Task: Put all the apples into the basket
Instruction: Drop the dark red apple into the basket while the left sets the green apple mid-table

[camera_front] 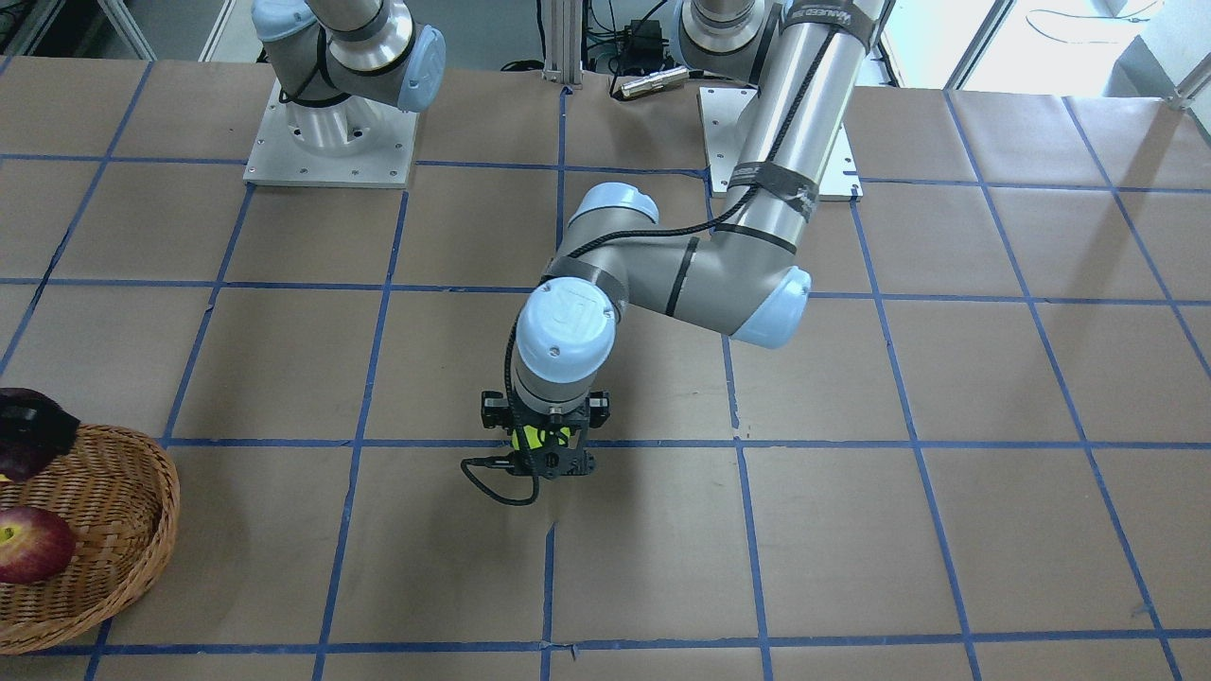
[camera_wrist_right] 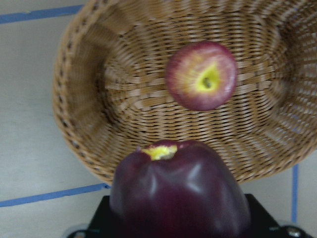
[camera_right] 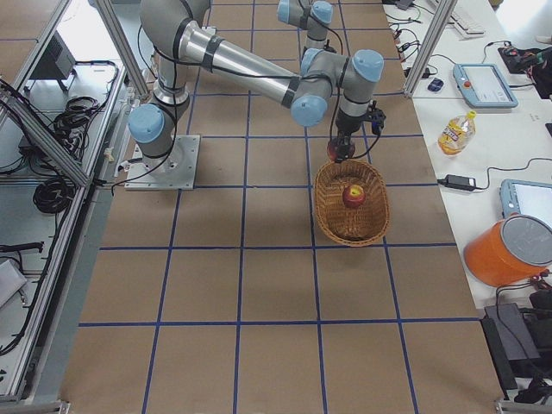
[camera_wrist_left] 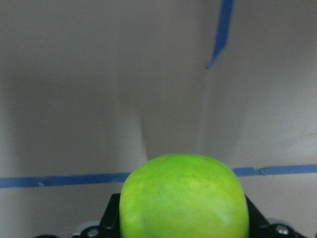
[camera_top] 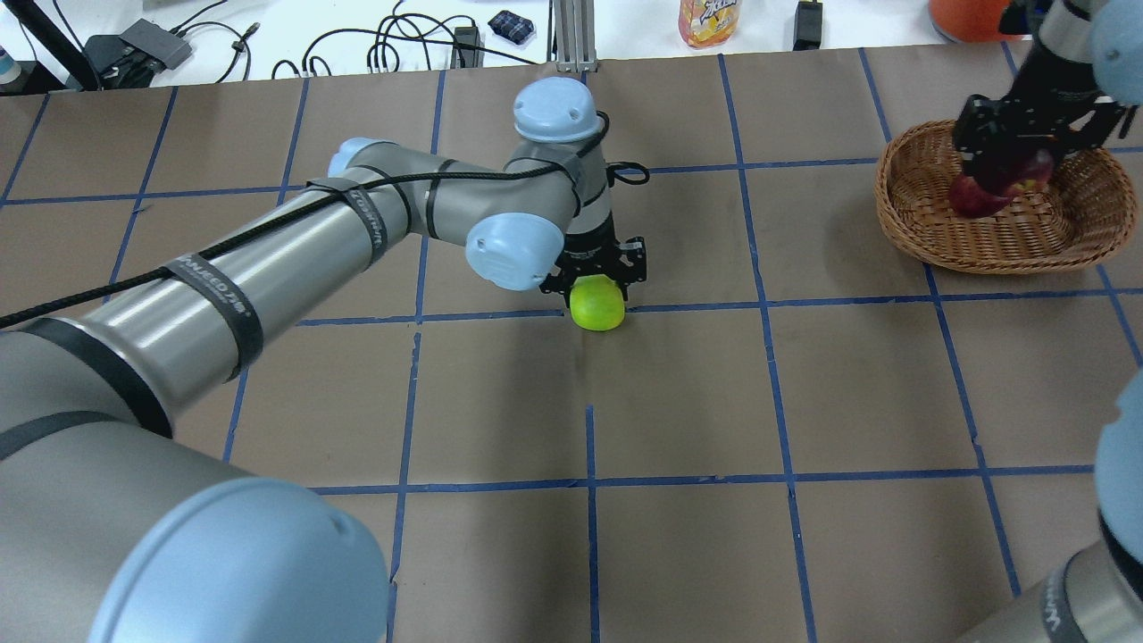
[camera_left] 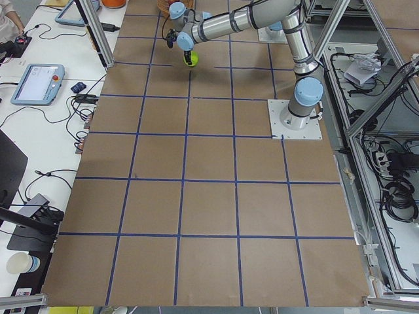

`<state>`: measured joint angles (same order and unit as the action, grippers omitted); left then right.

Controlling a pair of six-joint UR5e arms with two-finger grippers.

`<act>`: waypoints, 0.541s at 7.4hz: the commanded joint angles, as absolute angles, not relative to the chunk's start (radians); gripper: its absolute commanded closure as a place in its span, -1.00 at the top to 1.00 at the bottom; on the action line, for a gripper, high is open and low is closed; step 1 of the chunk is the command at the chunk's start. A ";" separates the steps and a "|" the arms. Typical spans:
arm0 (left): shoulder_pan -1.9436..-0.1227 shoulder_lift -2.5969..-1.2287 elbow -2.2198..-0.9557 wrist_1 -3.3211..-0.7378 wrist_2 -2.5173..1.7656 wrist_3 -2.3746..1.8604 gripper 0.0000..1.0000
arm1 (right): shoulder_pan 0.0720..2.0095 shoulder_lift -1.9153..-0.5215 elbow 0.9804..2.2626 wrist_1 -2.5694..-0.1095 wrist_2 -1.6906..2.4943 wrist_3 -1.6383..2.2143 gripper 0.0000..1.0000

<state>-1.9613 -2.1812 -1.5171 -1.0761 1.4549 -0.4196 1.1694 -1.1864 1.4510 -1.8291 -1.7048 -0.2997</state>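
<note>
My left gripper (camera_top: 596, 284) is shut on the bright yellow-green apple (camera_top: 598, 305) near the table's middle, low over a blue tape line; the apple also shows in the left wrist view (camera_wrist_left: 184, 196) and the front view (camera_front: 528, 438). My right gripper (camera_top: 1018, 147) is shut on the dark maroon apple (camera_wrist_right: 181, 191), held over the near rim of the wicker basket (camera_wrist_right: 74, 99) at the table's right end (camera_top: 897, 223). The red apple with a yellow stem patch (camera_wrist_right: 201, 75) lies inside the basket, also in the front view (camera_front: 33, 544).
Brown paper with a blue tape grid covers the table. A drink bottle (camera_top: 708, 18) and cables lie beyond the far edge. An orange bucket (camera_right: 509, 250) stands past the basket. The arm bases (camera_front: 331, 142) are bolted at the robot's side.
</note>
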 commanded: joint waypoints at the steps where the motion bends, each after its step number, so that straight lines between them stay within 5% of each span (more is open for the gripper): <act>1: -1.993 -2.200 -1.507 -1.006 1.479 -0.439 -0.94 | 1.040 -1.133 1.453 -1.940 -1.710 -0.520 -1.00; 4: -1.898 -2.172 -1.508 -1.014 1.486 -0.321 -0.75 | 1.037 -0.991 1.453 -2.161 -1.704 -0.523 -1.00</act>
<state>-1.9433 -2.1799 -1.5047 -1.0109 1.4854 -0.3700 1.0400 -1.0439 1.4538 -2.0774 -1.7083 -0.5181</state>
